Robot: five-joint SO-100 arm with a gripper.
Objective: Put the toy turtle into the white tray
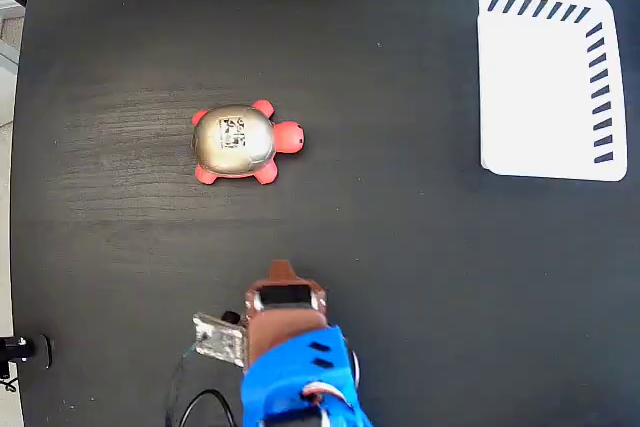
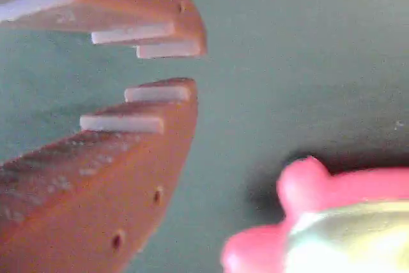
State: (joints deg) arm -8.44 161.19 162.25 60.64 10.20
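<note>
the shiny gold-shelled toy turtle with glossy red-orange feet [image 1: 240,142] sits on the dark woodgrain table [image 1: 400,247], well apart from the flat white striped tray [image 1: 550,82]. the ridged orange plastic gripper [image 2: 185,67] hangs nearby, fingers slightly apart, holding nothing.

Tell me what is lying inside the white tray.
Nothing shows inside the white tray: only its bare white floor and dark stripes along two edges. The toy turtle sits apart on the black table. Whatever lies under the tray is covered.

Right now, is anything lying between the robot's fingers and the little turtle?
No. In the fixed view, only bare black table separates the fingers from the toy turtle.
</note>
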